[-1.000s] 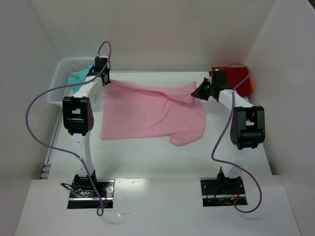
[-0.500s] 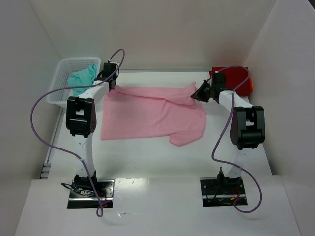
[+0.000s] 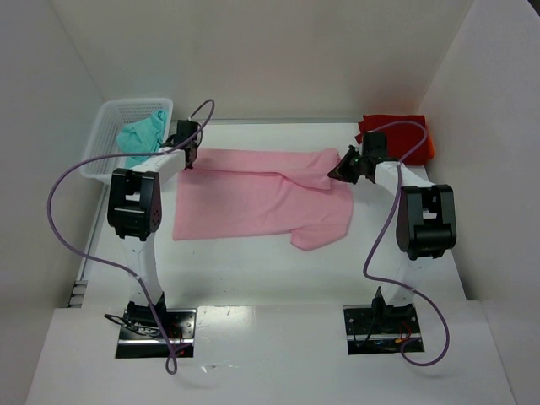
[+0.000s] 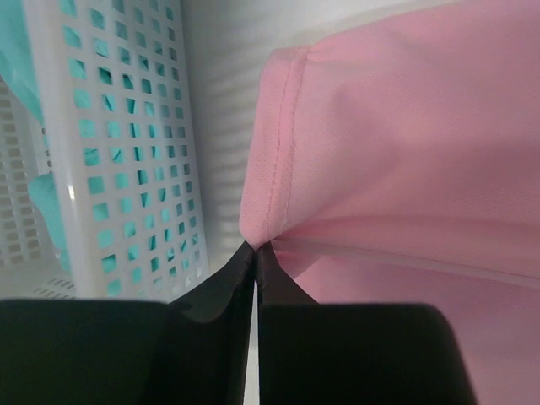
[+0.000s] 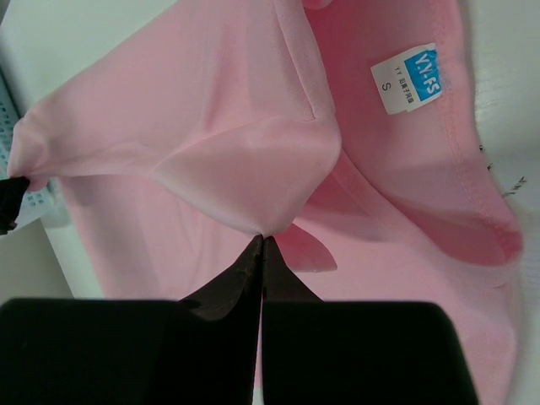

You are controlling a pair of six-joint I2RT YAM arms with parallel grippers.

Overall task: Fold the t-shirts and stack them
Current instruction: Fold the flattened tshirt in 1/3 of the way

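White table (image 3: pixel 253 270): pink t-shirt (image 3: pixel 253 198) (label (image 5: pixel 407 78) showing), pinched by left end effector (image 4: pixel 256 246) and right end effector (image 5: pixel 262 238).

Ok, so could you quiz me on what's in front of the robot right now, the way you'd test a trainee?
1. True or false: the teal t-shirt lies inside the white basket.
2. Fill in the missing word: the red t-shirt lies at the far ___ corner of the table, by the robot's own sides.
3. Pick one: the left gripper and the right gripper are both shut on
A. the pink t-shirt
B. the red t-shirt
C. the white basket

Key: 1 true; 2 right; 3 A.
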